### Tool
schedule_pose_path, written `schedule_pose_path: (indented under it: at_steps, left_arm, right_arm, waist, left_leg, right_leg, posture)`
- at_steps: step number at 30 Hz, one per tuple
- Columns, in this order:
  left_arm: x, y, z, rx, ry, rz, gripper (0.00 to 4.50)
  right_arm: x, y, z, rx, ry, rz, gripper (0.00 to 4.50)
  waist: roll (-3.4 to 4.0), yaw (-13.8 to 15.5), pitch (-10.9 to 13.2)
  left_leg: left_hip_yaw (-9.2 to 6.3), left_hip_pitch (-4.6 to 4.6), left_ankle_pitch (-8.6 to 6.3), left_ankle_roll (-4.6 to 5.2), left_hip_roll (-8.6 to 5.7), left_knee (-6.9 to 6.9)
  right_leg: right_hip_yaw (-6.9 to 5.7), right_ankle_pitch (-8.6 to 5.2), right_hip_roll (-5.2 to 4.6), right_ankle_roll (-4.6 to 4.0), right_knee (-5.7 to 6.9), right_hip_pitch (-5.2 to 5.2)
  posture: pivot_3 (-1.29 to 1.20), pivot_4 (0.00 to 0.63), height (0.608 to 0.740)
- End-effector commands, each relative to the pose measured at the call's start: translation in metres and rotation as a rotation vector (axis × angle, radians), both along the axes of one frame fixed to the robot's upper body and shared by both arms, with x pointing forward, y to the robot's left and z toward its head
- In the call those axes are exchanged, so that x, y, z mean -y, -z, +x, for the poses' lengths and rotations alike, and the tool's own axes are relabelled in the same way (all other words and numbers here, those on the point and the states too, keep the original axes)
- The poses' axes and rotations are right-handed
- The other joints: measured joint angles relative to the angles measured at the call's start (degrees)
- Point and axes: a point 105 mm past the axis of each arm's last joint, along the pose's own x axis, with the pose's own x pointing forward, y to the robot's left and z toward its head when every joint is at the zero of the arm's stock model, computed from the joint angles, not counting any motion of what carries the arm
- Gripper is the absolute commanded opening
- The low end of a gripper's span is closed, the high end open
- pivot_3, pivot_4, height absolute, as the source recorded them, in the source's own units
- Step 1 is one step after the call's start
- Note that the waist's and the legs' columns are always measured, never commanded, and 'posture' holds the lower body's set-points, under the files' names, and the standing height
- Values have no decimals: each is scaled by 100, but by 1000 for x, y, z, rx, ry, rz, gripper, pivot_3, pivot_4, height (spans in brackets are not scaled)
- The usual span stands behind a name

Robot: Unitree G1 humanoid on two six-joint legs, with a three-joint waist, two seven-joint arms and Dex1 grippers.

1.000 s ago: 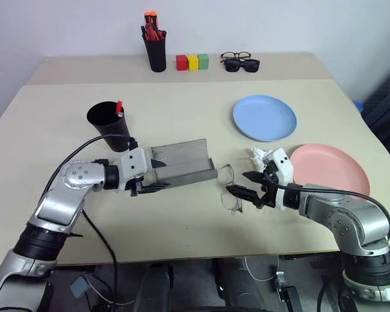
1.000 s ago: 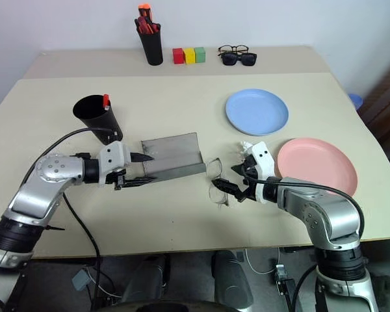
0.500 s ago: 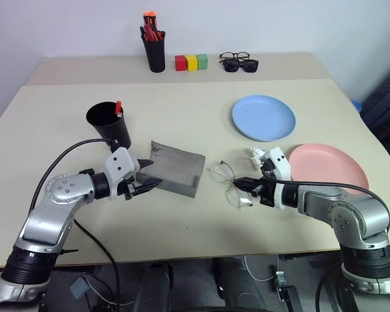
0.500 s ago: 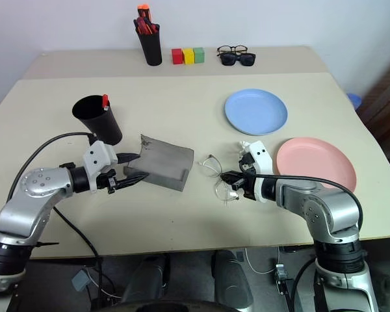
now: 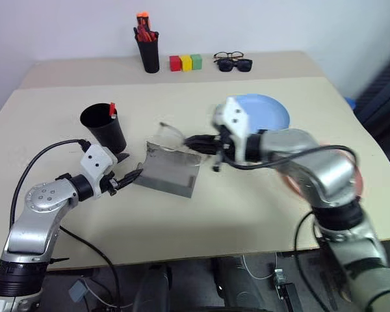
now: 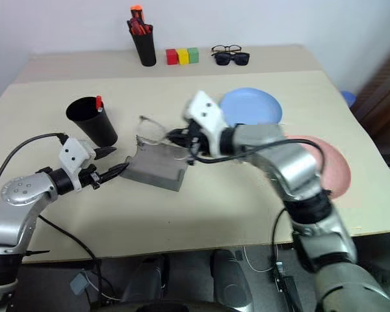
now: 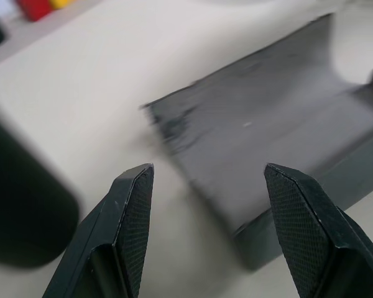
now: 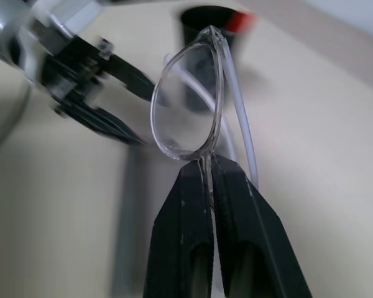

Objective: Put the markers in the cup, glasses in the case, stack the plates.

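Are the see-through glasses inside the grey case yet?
Not yet. The right claw is shut on the glasses and holds them in the air above the open case, which lies with nothing in it.

Glasses: clear glossy plastic-looking frame. Case: matt grey, faintly scuffed. Cup: matt black plastic. Table: smooth matt beige. Fingers: black, cross-hatched.
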Motion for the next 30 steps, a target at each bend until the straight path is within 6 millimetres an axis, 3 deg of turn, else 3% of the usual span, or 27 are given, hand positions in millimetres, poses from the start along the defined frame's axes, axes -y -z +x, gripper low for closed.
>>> schedule_pose_path:
  at_steps: [1, 4, 8, 13, 16, 18, 21, 25, 27, 30]
  left_arm:
    - [-8, -12, -8, 36, -25, 10, 2876]
    - [-10, -12, -13, 36, -45, 8, 2876]
    - [-13, -12, -20, 33, -67, 9, 2876]
    - [-9, -13, -19, 36, -66, 8, 2876]
    - [-6, -15, -16, 49, -60, 3, 2876]
    - [-1, -21, -10, 63, -45, -42, 2876]
    - [15, -33, -2, 79, 15, -122, 2049]
    - [44, -39, 15, 72, 99, -166, 59]
    - [62, -41, 27, 65, 132, -169, 23]
    - [86, -43, 63, 72, 136, -120, 23]
  right_arm:
    - [-20, 12, 16, 28, 13, -52, 58]
    - [-28, 24, 20, 1, 3, -78, 58]
    - [-20, 47, 13, -28, -8, -158, 58]
    - [-17, 51, 3, -69, -26, -160, 58]
    - [-19, 50, 1, -82, -19, -150, 1007]
    - [-21, 41, 5, -59, 9, -118, 1918]
    - [-20, 22, 6, -24, 28, -49, 3436]
    - [-6, 12, -6, 36, -6, -21, 3476]
    - [6, 12, -9, 60, 4, -26, 3476]
    - [43, 18, -13, 71, 71, -45, 3476]
  waist:
    - [0, 10, 0]
    - [1, 54, 0]
    - [1, 70, 1]
    - [1, 81, 1]
    - [1, 71, 0]
    - [1, 78, 1]
    - [0, 100, 0]
    - [0, 126, 0]
    - [-2, 165, -2]
    - [-3, 190, -2]
  left_leg:
    - [3, -2, 0, 0, -2, 0]
    - [3, -3, 0, 0, -5, -1]
    - [2, -2, 0, 0, -4, -3]
    - [3, -1, 0, 0, -3, -4]
    - [3, 3, 0, 0, -2, -4]
    - [3, 3, 0, 0, -2, -4]
    - [2, 0, 0, -1, -2, 0]
    - [2, -2, 0, -1, -5, 1]
    - [-2, -2, 0, -1, -5, 3]
    - [-2, -3, 0, -1, -8, 10]
  right_leg:
    - [1, 0, -3, 0, -4, 0]
    - [1, 0, -6, 0, -7, 0]
    - [0, 0, -5, 0, -6, -3]
    - [0, 0, -3, -2, -6, -3]
    - [1, 0, -1, -2, -4, -3]
    - [1, 0, -1, -2, -2, -3]
    - [0, 0, -1, -2, -2, -3]
    - [0, 1, -3, 1, -3, -2]
    - [-4, 1, -2, 2, -3, 2]
    - [-3, 4, -3, 7, -6, 8]
  posture:
    - [0, 150, 740]
    - [0, 150, 740]
    - [0, 150, 740]
    - [0, 150, 740]
    - [0, 150, 740]
    - [0, 150, 740]
    - [0, 150, 740]
    - [0, 150, 740]
    - [0, 150, 740]
    - [0, 150, 740]
